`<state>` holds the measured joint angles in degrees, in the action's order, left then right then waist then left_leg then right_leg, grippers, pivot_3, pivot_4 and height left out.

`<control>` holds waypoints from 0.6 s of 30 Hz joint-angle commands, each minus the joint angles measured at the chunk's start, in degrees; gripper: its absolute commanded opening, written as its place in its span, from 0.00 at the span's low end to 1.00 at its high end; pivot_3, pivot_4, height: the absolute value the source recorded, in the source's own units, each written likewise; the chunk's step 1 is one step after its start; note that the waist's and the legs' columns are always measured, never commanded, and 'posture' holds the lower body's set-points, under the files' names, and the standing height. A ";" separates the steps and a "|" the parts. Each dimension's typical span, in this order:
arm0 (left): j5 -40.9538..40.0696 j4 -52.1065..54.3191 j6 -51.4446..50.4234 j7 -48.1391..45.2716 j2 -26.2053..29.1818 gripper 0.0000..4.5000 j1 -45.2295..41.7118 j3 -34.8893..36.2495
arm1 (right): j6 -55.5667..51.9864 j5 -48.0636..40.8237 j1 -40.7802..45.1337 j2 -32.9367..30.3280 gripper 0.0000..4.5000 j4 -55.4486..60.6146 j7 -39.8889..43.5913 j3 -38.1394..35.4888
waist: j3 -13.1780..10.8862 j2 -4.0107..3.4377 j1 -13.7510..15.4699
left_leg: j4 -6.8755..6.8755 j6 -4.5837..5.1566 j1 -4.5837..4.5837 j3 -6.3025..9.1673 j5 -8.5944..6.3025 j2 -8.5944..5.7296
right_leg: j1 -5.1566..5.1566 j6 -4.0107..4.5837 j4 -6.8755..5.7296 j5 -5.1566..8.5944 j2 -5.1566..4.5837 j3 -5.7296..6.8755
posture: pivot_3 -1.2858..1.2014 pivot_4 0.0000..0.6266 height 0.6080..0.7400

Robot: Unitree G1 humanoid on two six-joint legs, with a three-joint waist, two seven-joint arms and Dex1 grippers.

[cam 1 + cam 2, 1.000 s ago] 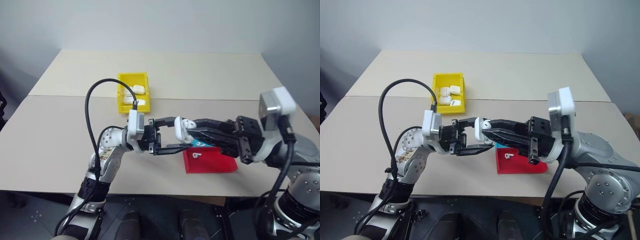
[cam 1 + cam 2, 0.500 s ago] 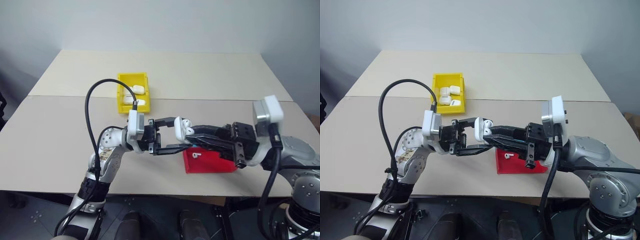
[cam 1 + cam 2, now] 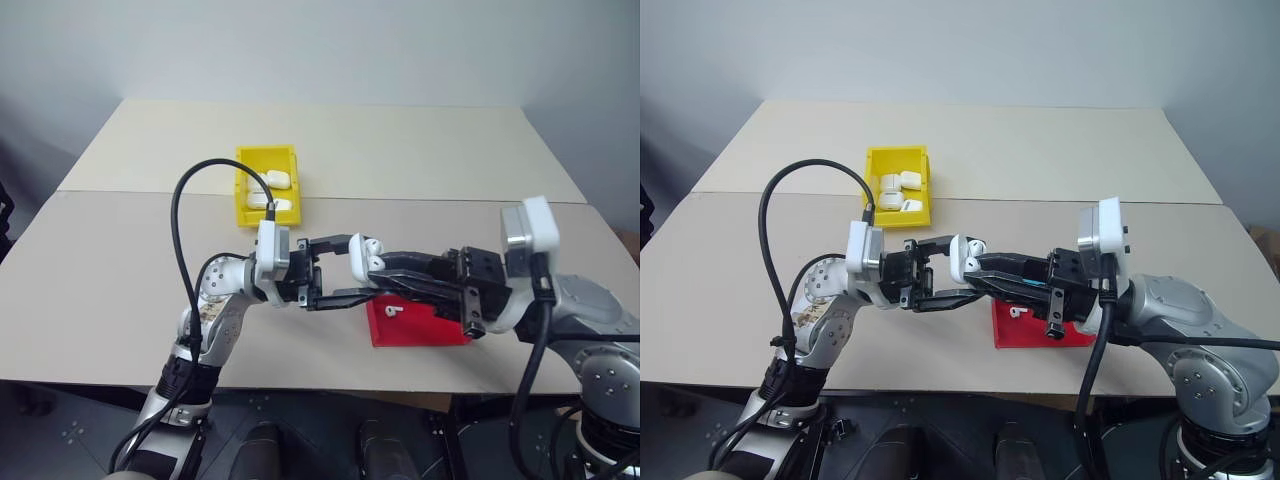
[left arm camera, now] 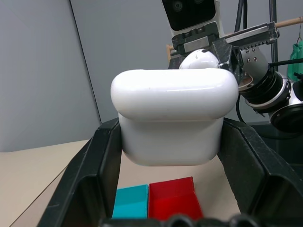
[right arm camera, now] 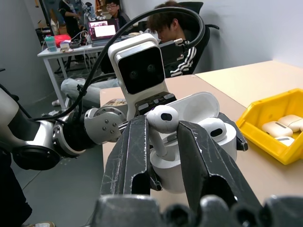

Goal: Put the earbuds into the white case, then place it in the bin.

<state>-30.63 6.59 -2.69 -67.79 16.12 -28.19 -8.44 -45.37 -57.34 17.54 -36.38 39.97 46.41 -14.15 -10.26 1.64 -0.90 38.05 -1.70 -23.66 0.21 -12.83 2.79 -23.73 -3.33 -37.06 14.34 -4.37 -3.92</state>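
Nearest, the left gripper (image 3: 338,270) was clamped on the white case (image 3: 361,257), held open above the front of the tabletop (image 3: 90,270). From the right, the right gripper (image 5: 161,125) pinched one of the earbuds (image 5: 161,118) by its head between narrowly parted fingers, directly over the case's open well; a second earbud (image 5: 211,126) already sat in the case. Just beneath the two grippers lay a red tray (image 3: 425,325) with a blue section, a loose earbud (image 3: 393,311) lying in it, partly hidden by the right gripper. Farther back, well apart, the bin (image 3: 266,186) stood on the tabletop with several white cases (image 3: 895,190) inside. Beyond the tabletop, people (image 5: 168,28) sat at a desk.
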 commanded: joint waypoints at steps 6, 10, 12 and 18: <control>-0.49 1.20 0.93 0.05 -0.37 0.62 -0.65 0.39 | 4.52 2.27 -0.99 -2.57 0.35 1.39 -0.05 1.62 | 0.00 0.00 -0.02 | 0.00 0.00 0.07 0.00 0.00 0.00 | 0.06 0.00 0.01 0.00 0.00 0.00 | 0.52 0.24 1.00; -0.44 1.32 0.95 0.07 -0.37 0.62 -0.54 0.35 | 5.74 2.41 -1.58 -3.37 0.35 1.05 0.00 1.52 | -0.01 0.01 0.02 | 0.00 0.01 0.23 0.00 -0.01 0.00 | 0.26 -0.01 0.08 0.01 0.00 0.01 | 0.52 0.24 1.00; -0.46 1.24 0.98 0.03 -0.40 0.62 -0.60 0.37 | 6.41 2.93 -1.60 -3.53 0.35 0.87 -0.24 1.64 | -0.01 0.01 0.01 | 0.00 0.01 0.35 0.00 -0.01 0.00 | 0.39 -0.02 0.11 0.01 0.00 0.01 | 0.52 0.24 1.00; -0.47 1.25 0.96 0.01 -0.45 0.62 -0.57 0.34 | 8.32 3.87 -1.76 -4.10 0.35 0.81 -0.24 1.52 | -0.01 0.01 0.01 | 0.00 0.02 0.44 0.00 -0.01 0.00 | 0.49 -0.03 0.14 0.02 0.00 0.01 | 0.52 0.24 1.00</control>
<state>-30.44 6.41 -2.68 -67.82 16.10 -28.19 -8.42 -38.88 -53.96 15.87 -39.86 40.15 46.13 -11.93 -10.26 1.66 -0.88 38.04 -1.68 -23.23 0.21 -12.84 2.80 -23.24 -3.36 -36.91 14.36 -4.37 -3.91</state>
